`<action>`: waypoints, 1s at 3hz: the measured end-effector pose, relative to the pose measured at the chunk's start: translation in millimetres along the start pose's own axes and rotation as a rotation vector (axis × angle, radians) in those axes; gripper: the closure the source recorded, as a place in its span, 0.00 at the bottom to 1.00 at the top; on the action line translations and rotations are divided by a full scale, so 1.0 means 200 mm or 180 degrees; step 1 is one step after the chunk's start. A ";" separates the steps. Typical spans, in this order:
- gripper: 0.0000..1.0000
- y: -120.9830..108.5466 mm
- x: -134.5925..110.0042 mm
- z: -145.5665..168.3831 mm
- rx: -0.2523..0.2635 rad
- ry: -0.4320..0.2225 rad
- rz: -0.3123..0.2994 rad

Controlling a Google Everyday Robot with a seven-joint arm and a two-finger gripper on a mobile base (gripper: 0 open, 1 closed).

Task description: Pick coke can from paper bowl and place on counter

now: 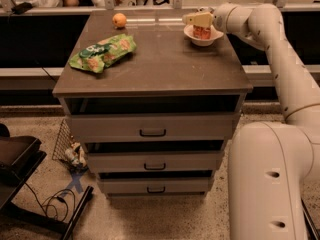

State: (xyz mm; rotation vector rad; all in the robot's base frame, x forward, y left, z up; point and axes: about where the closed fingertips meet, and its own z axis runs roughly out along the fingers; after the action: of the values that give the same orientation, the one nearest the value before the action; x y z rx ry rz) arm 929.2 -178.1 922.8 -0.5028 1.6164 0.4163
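The red coke can (pixel 202 32) stands upright in the white paper bowl (pixel 204 40) at the far right corner of the grey-brown counter (pixel 165 66). My gripper (pixel 198 19) reaches in from the right and sits right at the can's top, hiding its upper part. Only the can's lower red body shows below the gripper. The white arm (pixel 272 39) bends down along the right side of the cabinet.
A green snack bag (pixel 102 52) lies on the counter's left half. An orange fruit (pixel 119 20) sits at the far left. The cabinet has three drawers with black handles (pixel 152 132). A rail and clutter run behind the counter. Cables and a black stand lie on the floor at left.
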 end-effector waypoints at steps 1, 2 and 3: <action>0.00 0.00 0.11 0.04 0.0025 0.0133 0.0064; 0.18 0.01 0.11 0.06 0.0013 0.0137 0.0068; 0.41 0.02 0.12 0.07 0.0001 0.0142 0.0072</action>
State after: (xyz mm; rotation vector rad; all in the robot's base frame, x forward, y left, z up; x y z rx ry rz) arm 936.9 -169.1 897.0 -0.4972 1.6662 0.4243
